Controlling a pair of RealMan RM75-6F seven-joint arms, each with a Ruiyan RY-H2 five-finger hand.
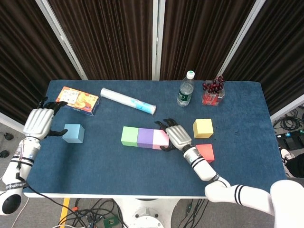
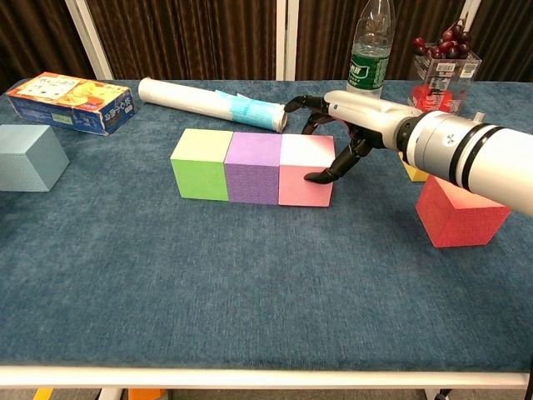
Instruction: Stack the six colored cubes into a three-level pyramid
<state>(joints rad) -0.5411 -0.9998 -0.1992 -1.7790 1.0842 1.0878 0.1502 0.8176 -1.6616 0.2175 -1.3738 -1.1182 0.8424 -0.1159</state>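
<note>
Head view: green cube (image 1: 129, 136), purple cube (image 1: 145, 137) and pink cube (image 1: 160, 139) form a touching row mid-bench. The right hand (image 1: 177, 135) presses the pink cube's 3 o'clock face, fingers spread, holding nothing. The left hand (image 1: 39, 121), released, sits at 9 o'clock of the blue cube (image 1: 73, 133).

Chest view: the red cube (image 2: 460, 210) sits at 3 o'clock of the row, the yellow cube (image 2: 411, 169) behind the arm.

You're looking at what is probably a robot lab or test studio: a blue felt-covered table (image 1: 237, 156) stands before dark pleated curtains (image 1: 114, 38) hung between white frame posts (image 1: 156, 38). Loose cables (image 1: 95, 211) tangle on the floor beneath it.
</note>
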